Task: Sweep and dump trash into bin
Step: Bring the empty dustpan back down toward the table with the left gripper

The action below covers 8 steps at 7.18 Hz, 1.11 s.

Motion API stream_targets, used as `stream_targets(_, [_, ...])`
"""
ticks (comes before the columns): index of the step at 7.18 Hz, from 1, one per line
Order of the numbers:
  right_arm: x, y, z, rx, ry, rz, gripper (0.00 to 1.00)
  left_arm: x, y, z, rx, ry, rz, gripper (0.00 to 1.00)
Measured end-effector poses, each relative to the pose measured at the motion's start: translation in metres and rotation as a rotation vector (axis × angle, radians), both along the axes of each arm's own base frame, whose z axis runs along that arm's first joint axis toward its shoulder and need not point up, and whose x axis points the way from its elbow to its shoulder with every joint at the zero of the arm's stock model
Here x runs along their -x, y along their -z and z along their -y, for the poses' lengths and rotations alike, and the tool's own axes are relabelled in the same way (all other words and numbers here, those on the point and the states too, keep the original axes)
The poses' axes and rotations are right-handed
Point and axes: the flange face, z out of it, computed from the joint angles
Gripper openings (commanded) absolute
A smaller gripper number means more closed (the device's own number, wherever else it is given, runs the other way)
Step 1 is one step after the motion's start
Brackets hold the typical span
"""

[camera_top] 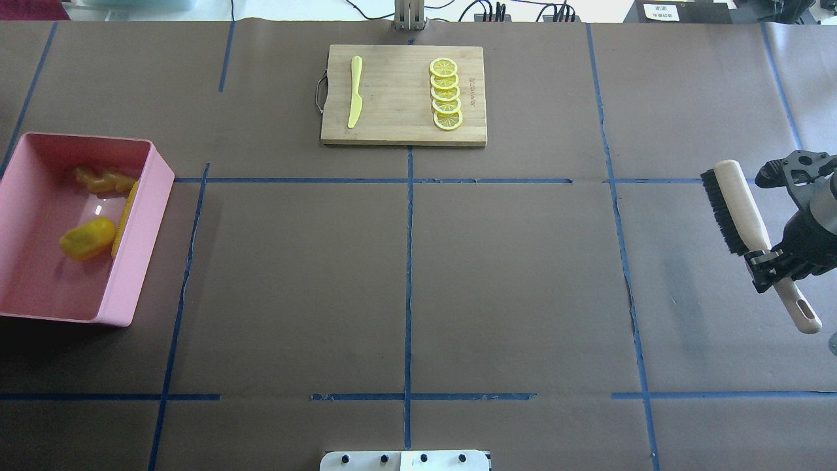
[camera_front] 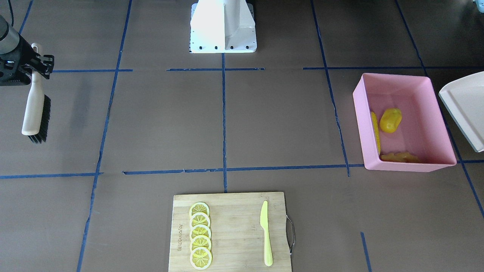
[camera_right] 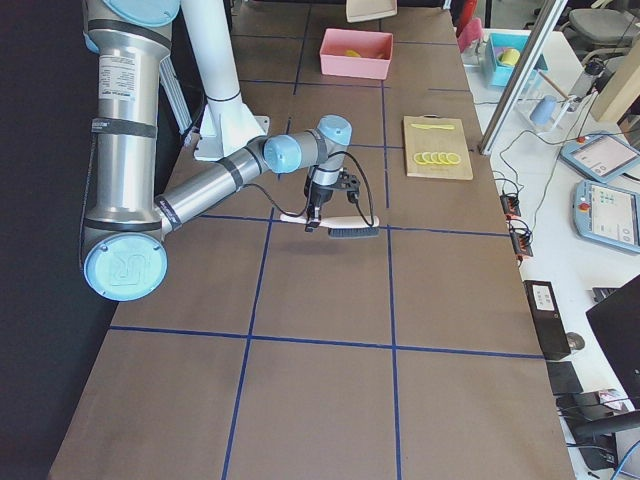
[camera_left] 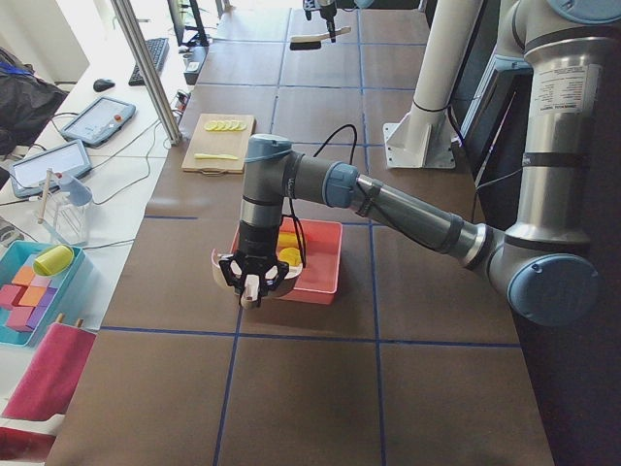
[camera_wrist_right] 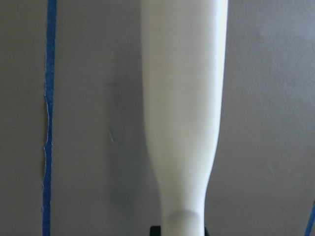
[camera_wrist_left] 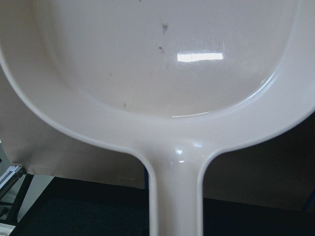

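Note:
The pink bin (camera_front: 393, 77) stands at the table's left end and also shows in the overhead view (camera_top: 85, 139). Inside it lie the corn cob (camera_front: 375, 130), the potato-like lump (camera_front: 390, 120) and the ginger root (camera_front: 400, 156). The beige dustpan (camera_front: 465, 105) hangs tilted just beyond the bin; its handle (camera_wrist_left: 174, 196) runs down out of the left wrist view. My left gripper (camera_left: 254, 286) is shut on that handle. My right gripper (camera_top: 775, 265) is shut on the handle of a black-bristled brush (camera_top: 739, 203) at the table's right end.
A wooden cutting board (camera_front: 234, 226) at the far middle edge carries several lemon slices (camera_front: 199, 234) and a yellow-green knife (camera_front: 266, 232). The robot's white base (camera_front: 223, 26) stands at the near middle edge. Blue tape lines cross the brown table.

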Motion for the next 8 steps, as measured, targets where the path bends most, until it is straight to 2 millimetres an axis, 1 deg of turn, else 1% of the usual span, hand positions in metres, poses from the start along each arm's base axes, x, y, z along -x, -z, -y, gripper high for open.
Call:
stream_targets(2, [-0.005, -0.023, -0.007, -0.016, 0.001, 0.022, 0.00, -0.008, 0.016, 0.010, -0.004, -0.013, -0.069, 0.00])
stream_targets(3, [-0.006, -0.034, -0.009, -0.022, 0.002, 0.027, 0.00, -0.012, 0.030, 0.018, 0.001, -0.016, -0.104, 0.00])
stream_targets(4, [-0.008, -0.041, -0.011, -0.023, 0.003, 0.028, 0.00, -0.016, 0.045, 0.026, 0.007, -0.008, -0.136, 0.00])
stream_targets(6, [-0.011, -0.048, -0.015, -0.020, 0.002, 0.026, 0.00, -0.023, 0.069, 0.037, 0.008, 0.031, -0.190, 0.00])
stream_targets(7, [-0.012, -0.050, -0.016, -0.017, 0.002, 0.024, 0.01, -0.031, 0.081, 0.039, 0.004, 0.053, -0.211, 0.00])
stream_targets(8, [-0.012, -0.054, -0.016, -0.017, 0.002, 0.022, 0.00, -0.048, 0.094, 0.040, 0.006, 0.072, -0.244, 0.00])
